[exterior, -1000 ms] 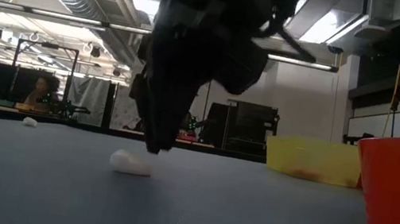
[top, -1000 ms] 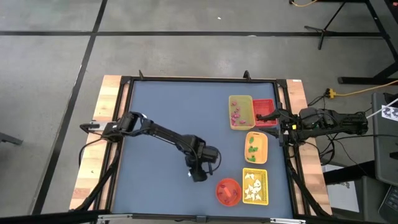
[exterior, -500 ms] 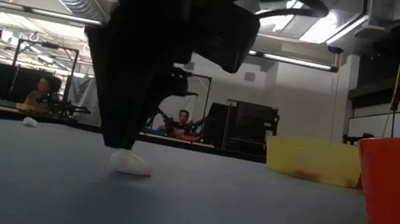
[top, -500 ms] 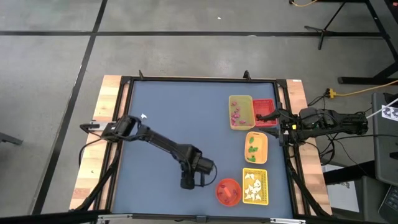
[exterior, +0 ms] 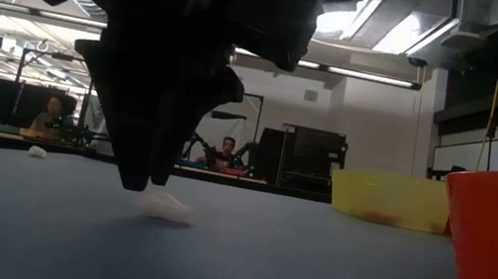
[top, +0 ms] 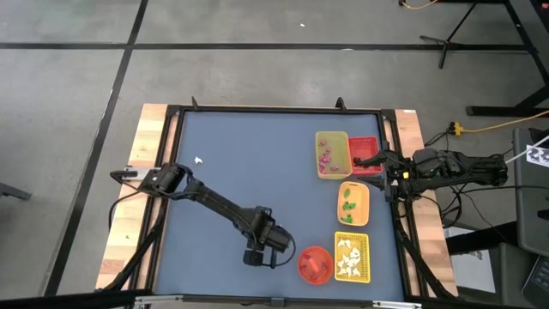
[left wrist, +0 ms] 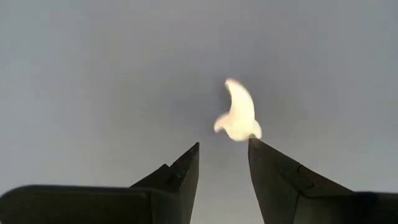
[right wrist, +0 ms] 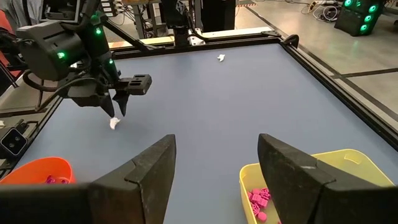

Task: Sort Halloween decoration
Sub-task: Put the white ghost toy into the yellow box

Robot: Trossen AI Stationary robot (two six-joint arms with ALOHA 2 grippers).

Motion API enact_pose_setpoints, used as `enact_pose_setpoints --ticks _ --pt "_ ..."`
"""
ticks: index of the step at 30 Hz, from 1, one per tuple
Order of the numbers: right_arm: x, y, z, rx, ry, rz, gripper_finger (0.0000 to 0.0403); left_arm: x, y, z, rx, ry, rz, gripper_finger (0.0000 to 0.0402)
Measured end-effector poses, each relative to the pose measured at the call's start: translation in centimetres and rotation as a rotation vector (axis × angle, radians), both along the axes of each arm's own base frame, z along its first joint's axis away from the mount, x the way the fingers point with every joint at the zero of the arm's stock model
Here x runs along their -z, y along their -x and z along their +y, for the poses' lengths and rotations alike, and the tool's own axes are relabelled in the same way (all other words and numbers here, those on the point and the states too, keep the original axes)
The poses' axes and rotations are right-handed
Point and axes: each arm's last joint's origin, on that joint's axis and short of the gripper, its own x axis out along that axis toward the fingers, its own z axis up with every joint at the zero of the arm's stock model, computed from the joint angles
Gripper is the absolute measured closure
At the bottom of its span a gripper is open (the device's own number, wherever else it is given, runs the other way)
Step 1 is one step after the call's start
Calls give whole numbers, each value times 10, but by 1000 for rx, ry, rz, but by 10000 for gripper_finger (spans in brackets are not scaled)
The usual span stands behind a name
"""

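Observation:
A white ghost piece (left wrist: pixel 238 116) lies flat on the blue table, just beyond the tips of my open left gripper (left wrist: pixel 224 148). In the low view the gripper (exterior: pixel 144 181) points down, its tips just above the table beside the ghost (exterior: pixel 163 206), on the ghost's near side. The right wrist view shows the same ghost (right wrist: pixel 114 123) below the left gripper (right wrist: pixel 118 102). In the high view the left gripper (top: pixel 257 254) hides it. A second white piece (top: pixel 198 160) lies far left on the table. My right gripper (right wrist: pixel 217 155) waits open over the far right trays.
The red-orange bowl (top: pixel 315 263) stands right of the left gripper. Along the right side sit a yellow tray (top: pixel 333 154) with pink bits, a red tray (top: pixel 367 148), an orange tray (top: pixel 352 204) with green bits and a yellow tray (top: pixel 352 257) with white ghosts. People sit beyond the table.
My left gripper has moved toward the table's near edge and a little left, turning near the white ghost and staying close to the table. The ghost has stayed where it lay. The right arm has kept still.

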Motion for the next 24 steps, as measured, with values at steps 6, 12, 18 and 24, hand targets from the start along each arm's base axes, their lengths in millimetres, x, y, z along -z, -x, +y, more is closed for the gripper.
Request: enact_pose_setpoints --ticks 6,12,18,24 --pt "0 0 0 0 0 0 178 0 2 -5 51 -4 -3 279" --pt "0 0 0 0 0 0 178 -1 -1 -10 138 -13 -53 279" --pt "0 0 0 -1 0 0 178 -2 -6 -13 126 9 -110 279" --pt "0 0 0 -5 -2 0 178 4 -3 -11 23 18 -95 279"
